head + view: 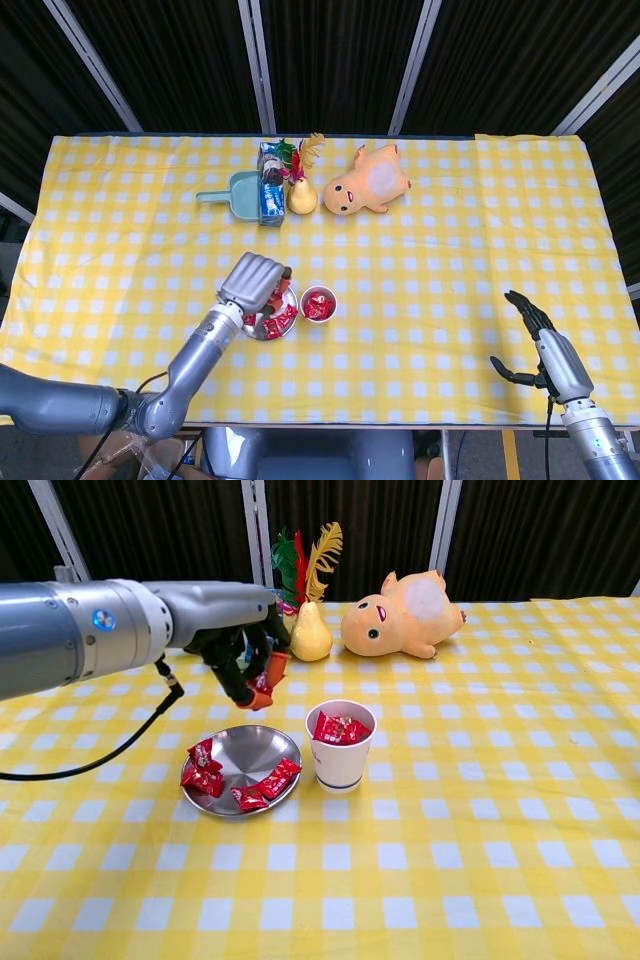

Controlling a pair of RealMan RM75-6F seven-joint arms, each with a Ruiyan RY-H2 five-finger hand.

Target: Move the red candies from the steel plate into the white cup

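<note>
Yellow checked tablecloth [480, 810] carries the steel plate [243, 751], with red candies [262, 782] lying on it, just beside the white cup [340, 763] (candies already inside). Left hand [245, 645] is raised above the plate, fingers curled around one red candy [262, 683]. Right hand [541, 341] hangs near the table edge, fingers spread, empty.

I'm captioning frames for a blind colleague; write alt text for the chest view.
The robot's left hand holds a red candy above a round steel plate of red candies, beside a white paper cup holding more, on a yellow checked tablecloth.
</note>
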